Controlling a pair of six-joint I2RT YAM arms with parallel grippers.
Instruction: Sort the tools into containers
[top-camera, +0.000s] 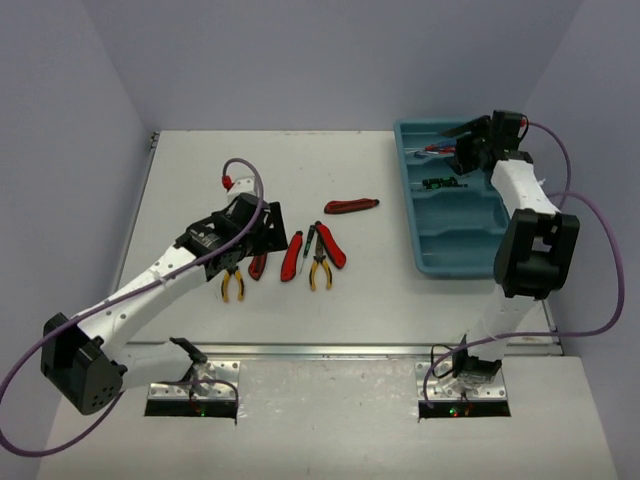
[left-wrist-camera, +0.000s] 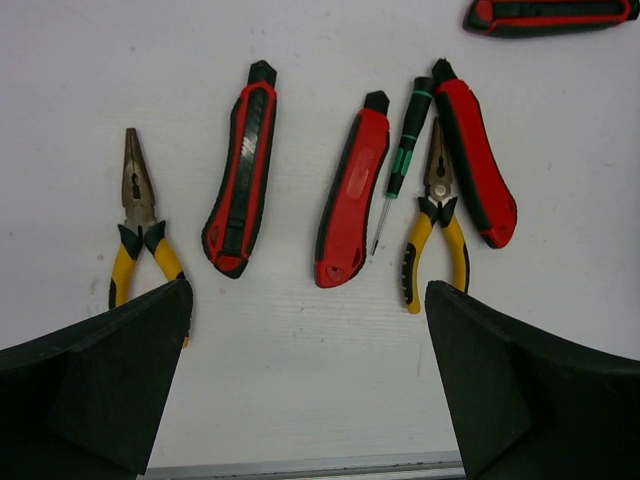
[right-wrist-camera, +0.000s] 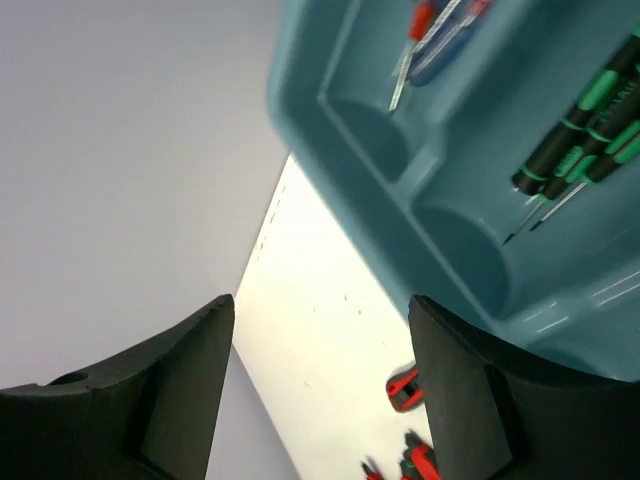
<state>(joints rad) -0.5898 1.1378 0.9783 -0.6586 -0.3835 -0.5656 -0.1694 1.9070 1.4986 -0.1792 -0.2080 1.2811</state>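
Inside the tray (right-wrist-camera: 310, 100), black-green screwdrivers (right-wrist-camera: 585, 130), blue-handled screwdrivers (right-wrist-camera: 440, 50), separate compartments.

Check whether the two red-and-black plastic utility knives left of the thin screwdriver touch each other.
Apart. The left wrist view shows bare table between the left knife and the middle knife.

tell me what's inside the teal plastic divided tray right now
Black-and-green screwdrivers lie in one compartment of the teal plastic tray, blue-handled screwdrivers in the farthest. The two near compartments show nothing. The right arm covers the tray's right edge, so anything there is hidden.
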